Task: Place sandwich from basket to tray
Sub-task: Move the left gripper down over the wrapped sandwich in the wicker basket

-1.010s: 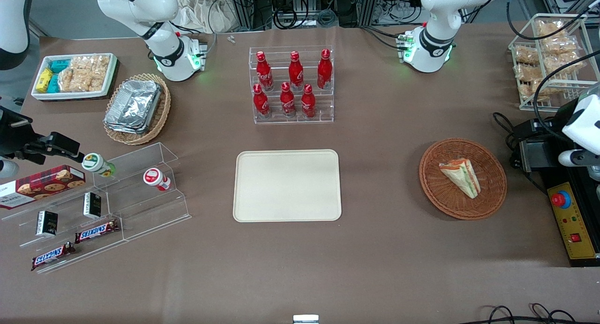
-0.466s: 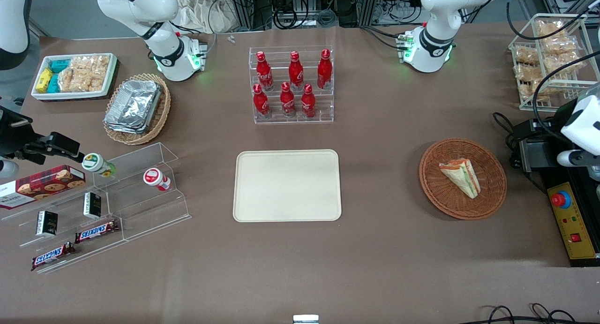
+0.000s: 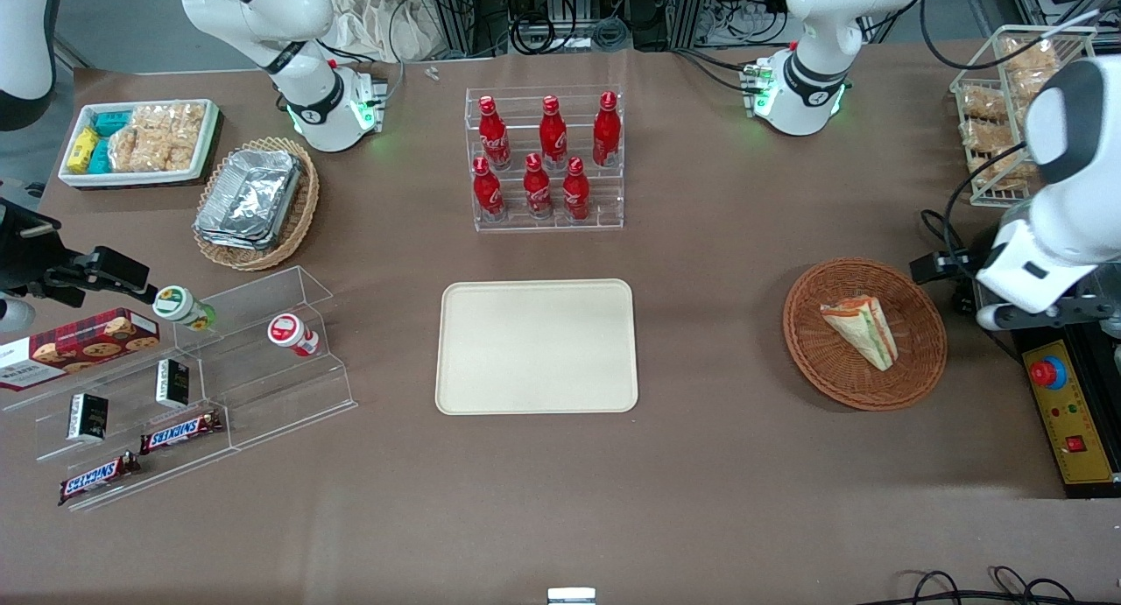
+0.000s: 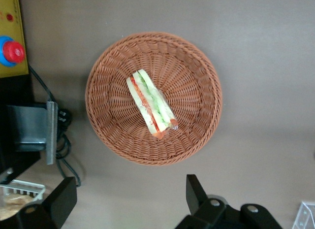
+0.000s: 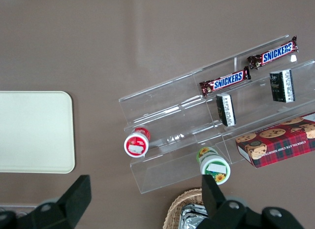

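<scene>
Table (image 3: 701, 465): Snickers bars (image 3: 179, 431); gripper (image 4: 130, 202) spread.

Reddish-brown woven wicker basket (image 4: 153, 98); white-bread wedge sandwich (image 4: 150, 103) layered green and orange-red; black gripper (image 4: 130, 199); cream-beige plastic tray (image 3: 537, 346).

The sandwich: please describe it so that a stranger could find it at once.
Toward the working arm's end of the table sits a round reddish-brown basket, under the open gripper. In it lies the sandwich, a wrapped white-bread wedge with green and orange-red filling, alone there.
</scene>
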You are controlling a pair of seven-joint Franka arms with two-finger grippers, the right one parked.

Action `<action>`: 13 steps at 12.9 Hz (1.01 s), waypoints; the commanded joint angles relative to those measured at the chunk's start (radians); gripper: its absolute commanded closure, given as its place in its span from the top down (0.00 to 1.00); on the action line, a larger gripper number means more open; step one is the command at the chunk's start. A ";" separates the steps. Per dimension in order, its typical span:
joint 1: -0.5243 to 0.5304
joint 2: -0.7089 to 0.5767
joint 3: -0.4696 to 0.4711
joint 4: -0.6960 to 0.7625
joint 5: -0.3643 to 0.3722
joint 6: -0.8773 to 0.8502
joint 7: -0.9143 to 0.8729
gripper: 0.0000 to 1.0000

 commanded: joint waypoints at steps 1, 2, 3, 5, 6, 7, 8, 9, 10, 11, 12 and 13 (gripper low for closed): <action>0.013 -0.051 0.001 -0.165 -0.015 0.128 -0.093 0.98; 0.023 -0.031 0.001 -0.196 -0.015 0.181 -0.152 0.98; 0.029 -0.014 0.001 -0.236 -0.015 0.244 -0.200 0.98; 0.032 -0.005 0.001 -0.329 -0.015 0.379 -0.242 0.95; 0.033 0.020 0.001 -0.348 -0.015 0.421 -0.260 0.96; 0.033 0.064 0.001 -0.343 -0.015 0.433 -0.283 0.96; 0.033 0.099 0.001 -0.340 -0.013 0.445 -0.291 0.96; 0.033 0.121 0.001 -0.343 -0.013 0.480 -0.293 0.96; 0.033 0.147 0.001 -0.342 -0.013 0.502 -0.302 0.96; 0.033 0.170 0.001 -0.340 -0.012 0.530 -0.312 0.96; 0.033 0.185 0.001 -0.342 -0.010 0.559 -0.320 0.96; 0.033 0.196 0.001 -0.340 -0.007 0.574 -0.328 0.96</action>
